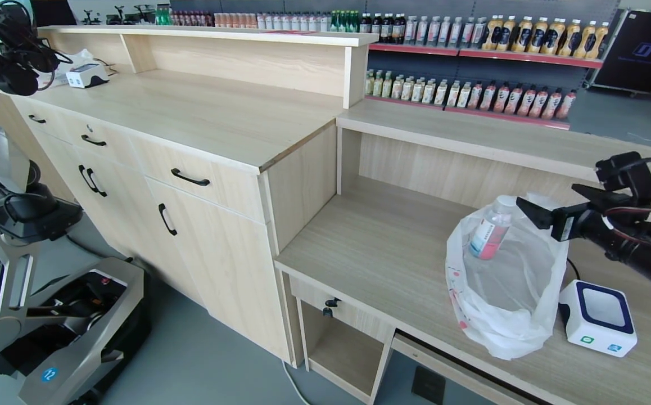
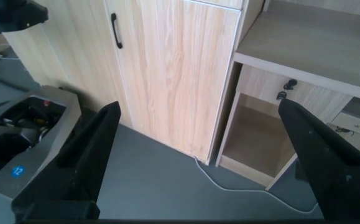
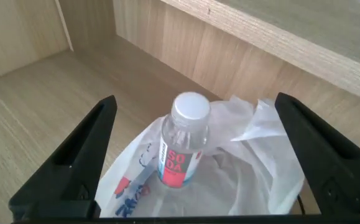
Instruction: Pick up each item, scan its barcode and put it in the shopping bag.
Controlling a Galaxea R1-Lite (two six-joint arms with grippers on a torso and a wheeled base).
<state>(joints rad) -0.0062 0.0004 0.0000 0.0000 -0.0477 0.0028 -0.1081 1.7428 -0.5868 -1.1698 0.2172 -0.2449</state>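
Now we see a bottle [image 1: 488, 230] upright inside the shopping bag [image 1: 508, 304]. Our right gripper [image 1: 547, 195] hangs just above the bag, fingers spread; our left gripper [image 2: 198, 162], far from it, likewise spread.

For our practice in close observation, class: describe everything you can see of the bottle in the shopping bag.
The bottle is clear plastic with a white cap and a white and pinkish-red label around its middle. It stands nearly upright, leaning slightly, inside the open white shopping bag, whose thin film surrounds its lower part; the bag sits on the lower wooden counter. The right claw is open close by, not touching the bottle.
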